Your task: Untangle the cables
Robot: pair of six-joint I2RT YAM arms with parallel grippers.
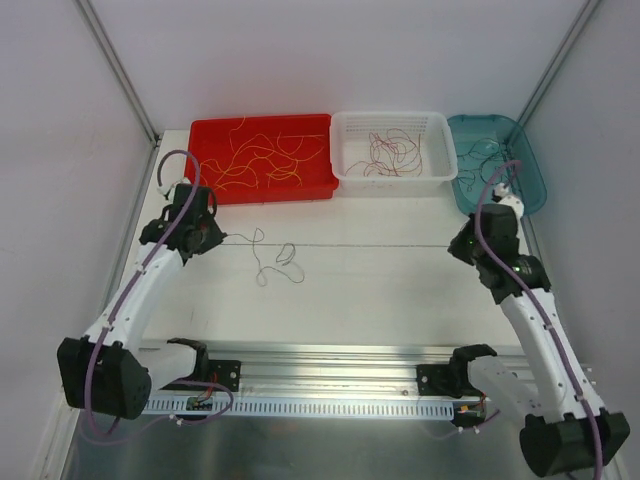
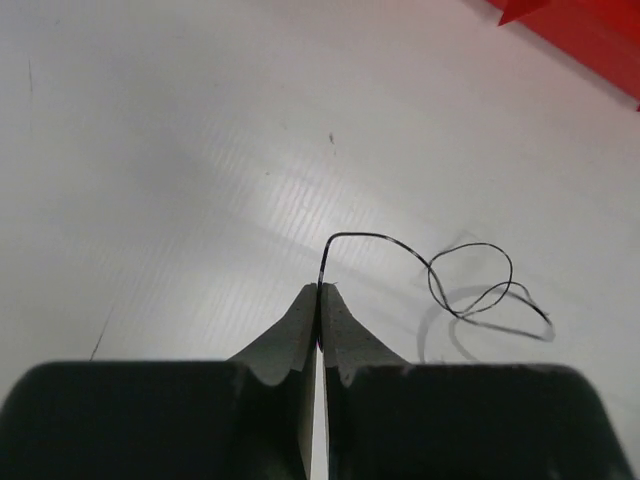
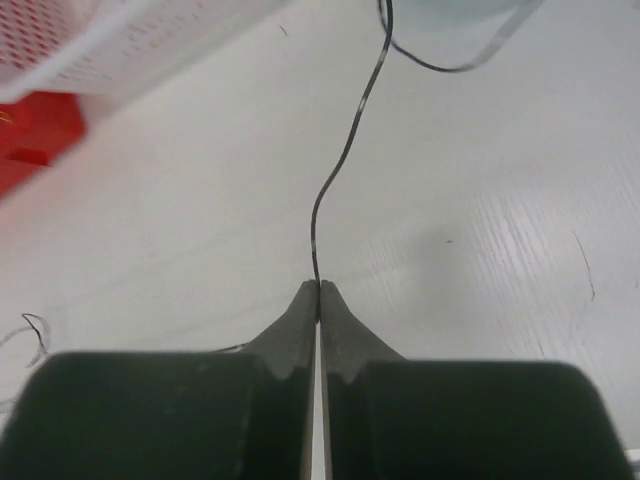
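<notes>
A thin black cable (image 1: 350, 246) is stretched in a straight line across the table between my two grippers. Its loose curls (image 1: 278, 262) lie on the table near the left end. My left gripper (image 1: 219, 238) is shut on the cable's left part. In the left wrist view (image 2: 320, 288) the black cable (image 2: 470, 282) leaves the tips and loops to the right. My right gripper (image 1: 457, 245) is shut on the right part. In the right wrist view (image 3: 318, 284) the cable (image 3: 345, 150) runs up from the tips toward the teal bin.
Three containers stand along the back: a red bin (image 1: 205, 135) with yellow-orange wires (image 1: 262, 160), a white basket (image 1: 392, 118) with dark red wires (image 1: 390, 152), and a teal bin (image 1: 535, 185) with black wires. A metal rail (image 1: 330, 378) runs along the near edge.
</notes>
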